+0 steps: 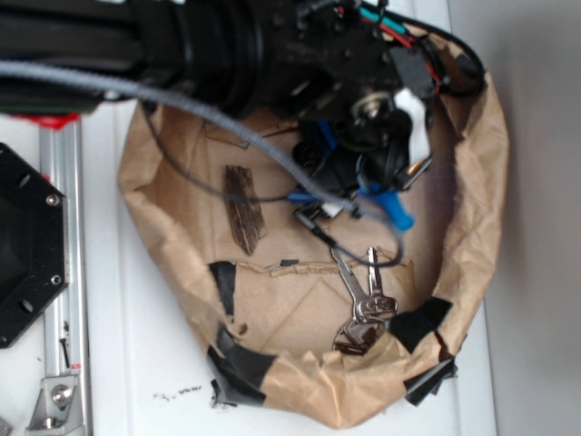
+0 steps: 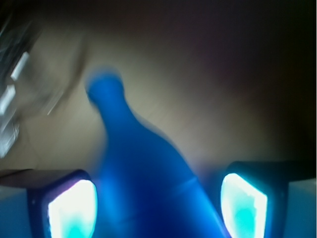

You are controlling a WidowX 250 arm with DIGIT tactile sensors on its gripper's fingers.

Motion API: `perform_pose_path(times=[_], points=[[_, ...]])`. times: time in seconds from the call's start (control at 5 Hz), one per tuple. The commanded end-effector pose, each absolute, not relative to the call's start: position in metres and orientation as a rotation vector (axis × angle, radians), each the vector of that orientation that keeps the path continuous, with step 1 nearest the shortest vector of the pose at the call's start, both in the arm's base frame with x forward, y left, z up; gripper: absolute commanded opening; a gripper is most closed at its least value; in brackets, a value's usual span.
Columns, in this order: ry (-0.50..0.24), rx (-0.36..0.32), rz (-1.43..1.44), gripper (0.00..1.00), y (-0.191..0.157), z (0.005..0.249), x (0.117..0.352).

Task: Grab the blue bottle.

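Note:
The blue bottle [image 2: 148, 173] fills the wrist view. Its wide body lies between my two fingers and its narrow neck and cap point away. My gripper [image 2: 157, 203] is open around the body: the left finger [image 2: 72, 208] is close against it, and a small gap shows before the right finger [image 2: 243, 206]. In the exterior view the arm covers most of the bottle. Only its blue neck end [image 1: 392, 209] sticks out below the gripper [image 1: 359, 177], inside the brown paper nest [image 1: 472, 182].
A bunch of keys [image 1: 368, 295] lies in the nest near its front right. A dark strip of bark [image 1: 243, 209] lies at the left middle. Black tape patches the nest rim [image 1: 238, 359]. A metal rail [image 1: 62, 272] and a black plate [image 1: 27, 245] stand at the left.

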State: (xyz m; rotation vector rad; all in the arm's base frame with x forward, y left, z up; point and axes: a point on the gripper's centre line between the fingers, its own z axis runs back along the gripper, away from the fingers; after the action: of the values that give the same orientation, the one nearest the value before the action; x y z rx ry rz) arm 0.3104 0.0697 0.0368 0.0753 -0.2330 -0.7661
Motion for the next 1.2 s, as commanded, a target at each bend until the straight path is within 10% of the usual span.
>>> perform_pose_path(times=[0.0,0.6,1.0], points=[[-0.24,0.134,-0.691,0.0,0.083,0.046,0.304],[-0.339,0.01,-0.346,0.0,0.028,0.165,0.296],[-0.304,-0.033,0.038,0.0,0.019,0.169,0.292]])
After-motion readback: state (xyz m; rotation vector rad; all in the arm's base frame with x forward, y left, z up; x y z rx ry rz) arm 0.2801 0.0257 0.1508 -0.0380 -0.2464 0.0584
